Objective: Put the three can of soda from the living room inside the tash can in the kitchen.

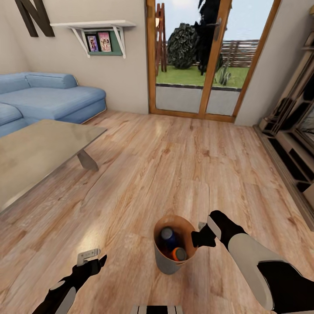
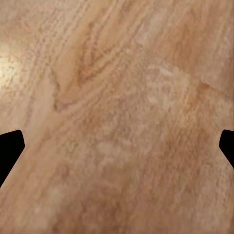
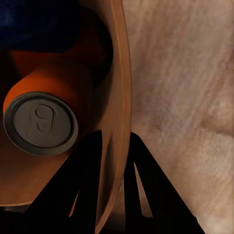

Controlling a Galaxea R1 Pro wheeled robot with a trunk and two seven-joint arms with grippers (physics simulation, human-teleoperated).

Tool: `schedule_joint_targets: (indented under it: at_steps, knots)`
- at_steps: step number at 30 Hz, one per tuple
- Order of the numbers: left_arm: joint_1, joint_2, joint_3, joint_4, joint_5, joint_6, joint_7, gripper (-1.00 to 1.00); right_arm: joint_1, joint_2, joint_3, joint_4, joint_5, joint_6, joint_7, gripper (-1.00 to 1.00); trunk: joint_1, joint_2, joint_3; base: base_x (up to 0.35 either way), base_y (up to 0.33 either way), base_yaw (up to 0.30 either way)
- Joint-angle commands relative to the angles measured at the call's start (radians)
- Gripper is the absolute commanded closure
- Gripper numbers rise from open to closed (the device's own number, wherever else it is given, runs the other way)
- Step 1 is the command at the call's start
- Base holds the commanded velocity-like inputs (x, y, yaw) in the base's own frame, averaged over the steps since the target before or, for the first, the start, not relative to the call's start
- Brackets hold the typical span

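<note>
While the right gripper (image 3: pixel 113 146) pinches the cans' bin (image 1: pixel 165 263) rim, the left gripper (image 2: pixel 117 146) gapes empty; labels unreadable

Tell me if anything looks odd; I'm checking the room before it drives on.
The bin is tilted, hanging from the right pincer shut on its rim, above the living-room floor. Cans lie askew inside it.

You have bright, even daylight entering through the glass door (image 1: pixel 205 56), with a soft sheen on the wood floor (image 1: pixel 174 165) and the beige coffee table (image 1: pixel 39 152). Your head view stretches things near its edges. Both wrist views are soft and grainy; the bin interior (image 3: pixel 58 29) is dim.
</note>
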Motion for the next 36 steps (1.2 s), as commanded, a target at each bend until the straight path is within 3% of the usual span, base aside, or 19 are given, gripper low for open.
schedule_joint_targets:
  at_steps: [1, 5, 11, 36]
  knots:
    - [0.0, 0.0, 0.0, 0.0, 0.0, 0.0, 0.0, -1.0, 0.0, 0.001, -0.005, 0.0, -0.031, 0.001, 0.005, 1.0, 0.0, 0.0, 0.0, 0.0, 0.0, 0.0]
    - [0.0, 0.0, 0.0, 0.0, 0.0, -0.001, 0.0, -1.0, 0.0, 0.002, -0.005, 0.0, -0.031, 0.001, 0.005, 1.0, 0.0, 0.0, 0.0, 0.0, 0.0, 0.0]
    - [0.0, 0.0, 0.0, 0.0, 0.0, -0.001, 0.0, -1.0, 0.0, 0.002, -0.005, 0.0, -0.031, 0.001, 0.006, 1.0, 0.003, -0.001, -0.023, 0.0, 0.0, 0.0]
    - [0.0, 0.0, 0.0, 0.0, 0.0, -0.001, 0.001, -1.0, 0.0, 0.004, -0.005, 0.0, -0.031, 0.001, 0.005, 1.0, 0.004, -0.002, -0.031, 0.0, 0.0, 0.0]
